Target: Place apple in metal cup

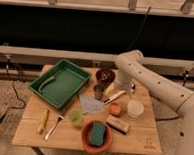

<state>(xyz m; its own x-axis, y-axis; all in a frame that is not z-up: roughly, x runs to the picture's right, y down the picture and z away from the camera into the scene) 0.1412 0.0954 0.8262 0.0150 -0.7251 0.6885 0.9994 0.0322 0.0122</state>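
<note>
The gripper [122, 88] hangs at the end of the white arm, low over the back half of the table [136, 144]. The wrist hides it, so I cannot tell how far open it is, and nothing shows in its hold. The apple [115, 109] sits on the table in front of the gripper, toward the near edge and close by. A white-handled tool [114, 97] lies aslant between the two. The metal cup [98, 90] stands upright beside the gripper on the side of the green tray [60, 82], apart from the apple, with its mouth looking clear. The step in hand appears to be the reach for the apple, which is not yet grasped. To do it well, the gripper should move forward over the tool without brushing it and come down straight on the fruit, closing across its widest part so that it cannot roll. The white cup [135, 109] stands just beside the apple on the side away from the tray, so the approach needs to be narrow there. After the lift, the carry to the metal cup is short, back and toward the tray, and the apple should be released low over the rim, since the fit looks snug.
</note>
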